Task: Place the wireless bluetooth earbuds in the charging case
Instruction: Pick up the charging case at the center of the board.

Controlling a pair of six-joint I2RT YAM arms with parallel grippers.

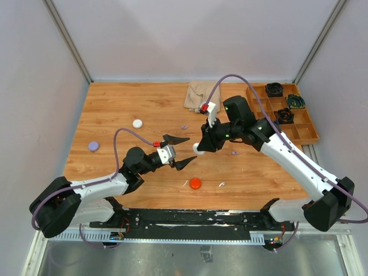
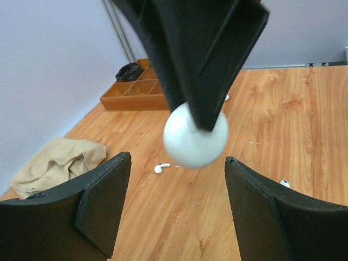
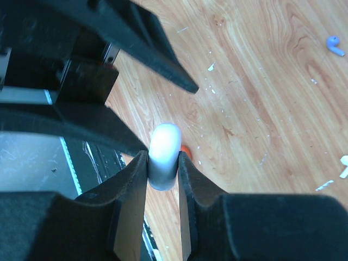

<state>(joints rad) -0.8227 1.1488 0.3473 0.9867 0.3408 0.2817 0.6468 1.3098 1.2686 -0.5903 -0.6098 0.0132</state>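
The right gripper (image 1: 202, 146) is clamped on the white puck (image 2: 196, 144), which I take to be the charging case, pinching its 2 flat faces so it hangs on edge above the table (image 1: 115, 103). The left gripper (image 1: 190, 148) stands wide and holds nothing, with 1 finger on either side of the puck and apart from it. No earbud is in either pincer. The earbuds lie loose on the wood: a white earbud (image 1: 221, 184) and another white one (image 1: 185, 183) near the red puck (image 1: 195, 183), a purple earbud (image 1: 234, 153) under the right arm, and a second purple one (image 1: 184, 127) further back. The main risk is the meeting of the 2 grippers. If the left jaws close off-centre, they are likely to strike the right fingers or push the smooth, round puck sideways out of a grip that covers only part of its faces. A dropped puck would probably roll, and from the right wrist view the red puck sits almost beneath it, so a knock could scatter the nearby buds. A grip on the rim could also let the puck pivot between the pads. The case looks closed, so prying it with too little hold could spring it free.
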